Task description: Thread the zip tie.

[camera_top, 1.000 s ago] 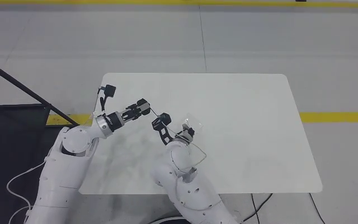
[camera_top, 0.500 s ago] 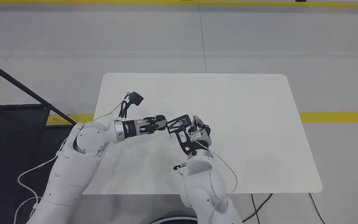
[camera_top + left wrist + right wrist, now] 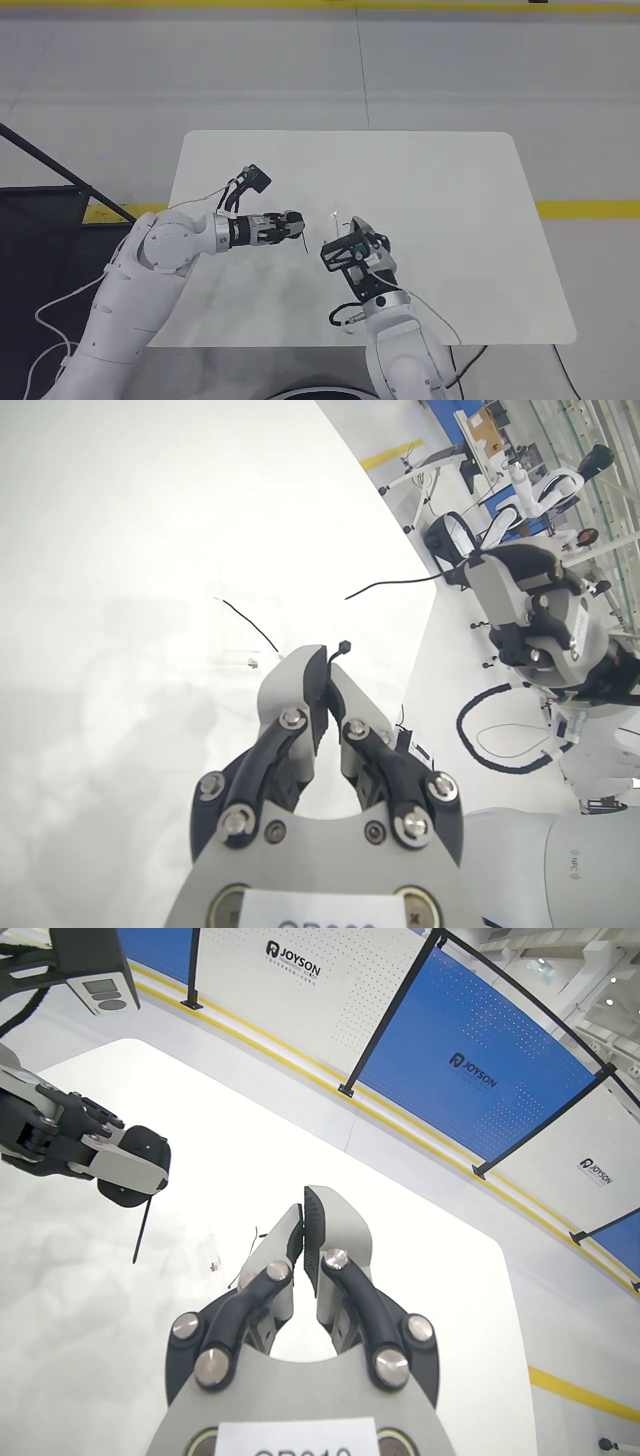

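Table [image 3: 450, 200]: white top, rectangular, rounded corners. Contents: one small clear plastic packet [image 3: 235, 657], lying flat near the middle, a tiny dark speck at one end.

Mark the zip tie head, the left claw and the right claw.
zip tie head [image 3: 344, 646]: left wrist view, on the square head.
left claw [image 3: 325, 662]: left wrist view, between its fingertips.
right claw [image 3: 304, 1209]: right wrist view, between its fingertips.

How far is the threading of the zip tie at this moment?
Done: the left gripper is shut on the zip tie, its head sticking out. In hand: the right gripper is shut on a thin black strand. To do: the strand's tip is apart from the head, nothing threaded yet.
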`<state>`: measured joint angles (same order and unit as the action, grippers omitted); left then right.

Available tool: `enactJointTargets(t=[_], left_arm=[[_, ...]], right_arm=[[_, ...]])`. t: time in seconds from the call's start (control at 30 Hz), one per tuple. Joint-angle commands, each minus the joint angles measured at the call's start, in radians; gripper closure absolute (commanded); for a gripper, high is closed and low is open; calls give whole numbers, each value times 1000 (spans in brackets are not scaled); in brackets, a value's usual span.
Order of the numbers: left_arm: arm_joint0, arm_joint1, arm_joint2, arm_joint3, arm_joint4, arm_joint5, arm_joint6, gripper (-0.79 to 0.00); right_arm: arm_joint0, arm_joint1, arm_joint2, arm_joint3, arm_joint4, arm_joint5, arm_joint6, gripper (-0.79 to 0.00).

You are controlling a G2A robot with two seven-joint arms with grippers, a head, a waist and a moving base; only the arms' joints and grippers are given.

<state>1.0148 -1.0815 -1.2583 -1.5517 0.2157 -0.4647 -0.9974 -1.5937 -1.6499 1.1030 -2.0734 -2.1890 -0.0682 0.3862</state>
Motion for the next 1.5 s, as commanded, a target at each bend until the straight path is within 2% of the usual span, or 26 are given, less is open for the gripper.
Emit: enactJointTargets(t=[0.0,0.27,0.5,0.67,0.83,1.0,1.13,1.47], left_arm=[[0,0,0,0,0,0,0,0],[-2,-1,15,5,10,19,15,0],[-74,0,40,76,-29,-8,-49,0],[-134,3,54,145,-116,-47,-156,0],[-179,4,74,196,-182,-96,-227,0],[-211,0,126,209,-217,-108,-250,0],[-236,-5,166,229,-282,-110,-248,0],[-239,-5,171,233,-286,-108,-242,0]], right_arm=[[0,0,0,0,0,-1,0,0],[2,2,1,6,3,-8,-22,0],[-41,18,24,-7,-12,48,-207,0],[-106,34,45,-21,11,96,-401,0],[-155,54,72,-30,72,22,-595,0],[-170,75,90,-31,83,-102,-714,0],[-161,92,94,-35,10,-214,-717,0],[-161,93,96,-39,-2,-210,-705,0]])
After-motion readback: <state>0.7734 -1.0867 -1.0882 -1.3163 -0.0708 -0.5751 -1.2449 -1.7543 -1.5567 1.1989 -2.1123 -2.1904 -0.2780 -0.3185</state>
